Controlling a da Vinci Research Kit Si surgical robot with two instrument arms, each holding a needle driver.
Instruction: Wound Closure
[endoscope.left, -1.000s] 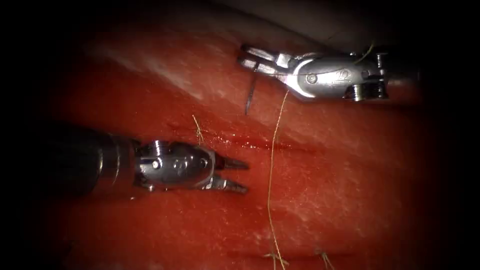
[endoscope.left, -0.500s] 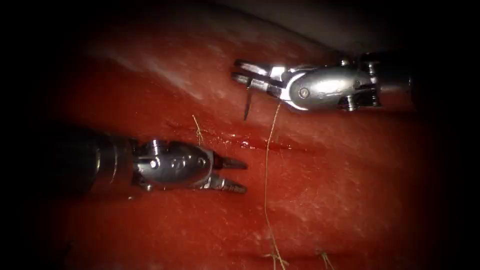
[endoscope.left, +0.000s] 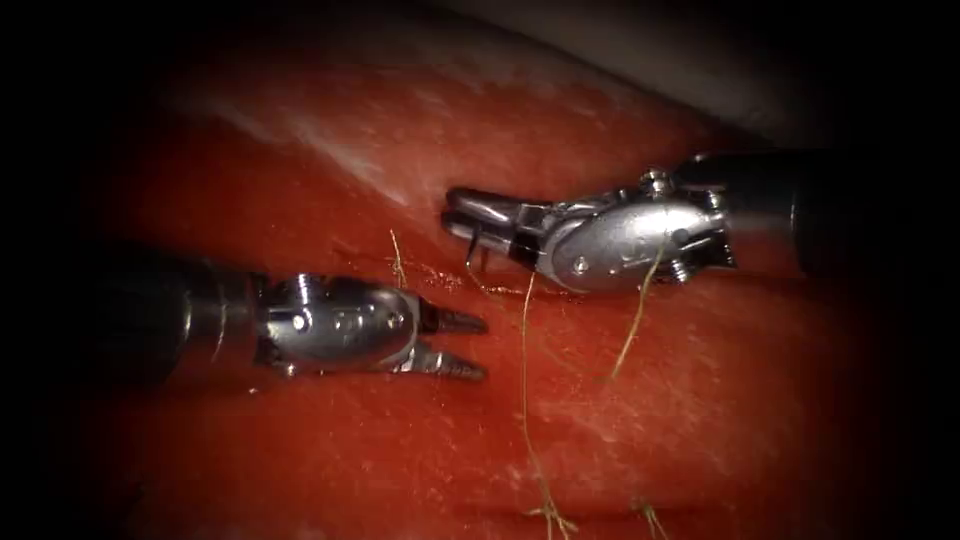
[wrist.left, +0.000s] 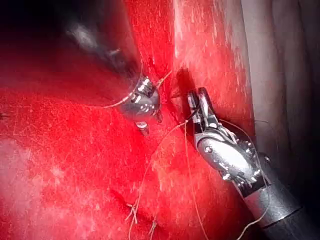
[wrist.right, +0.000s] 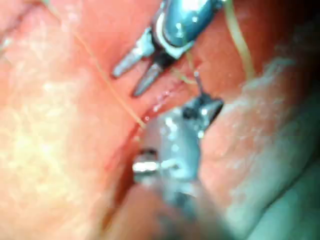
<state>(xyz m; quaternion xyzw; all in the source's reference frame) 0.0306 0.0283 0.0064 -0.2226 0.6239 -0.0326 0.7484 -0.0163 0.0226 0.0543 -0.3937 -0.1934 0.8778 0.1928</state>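
Needle (endoscope.left: 473, 258), pinched by the right pincer (endoscope.left: 480, 215), has come down from the upper frame toward the cut (endoscope.left: 500, 285) at frame centre, thread end hanging above the tissue (endoscope.left: 700, 400). Thread (endoscope.left: 525, 380) trails downward. Left pincer (endoscope.left: 462, 343) stays spread, holding nothing, at lower left.

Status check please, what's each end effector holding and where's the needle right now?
Right end effector shut on needle, held above the tissue near the cut. Left end effector open, holding nothing. Thread trails down across tissue.
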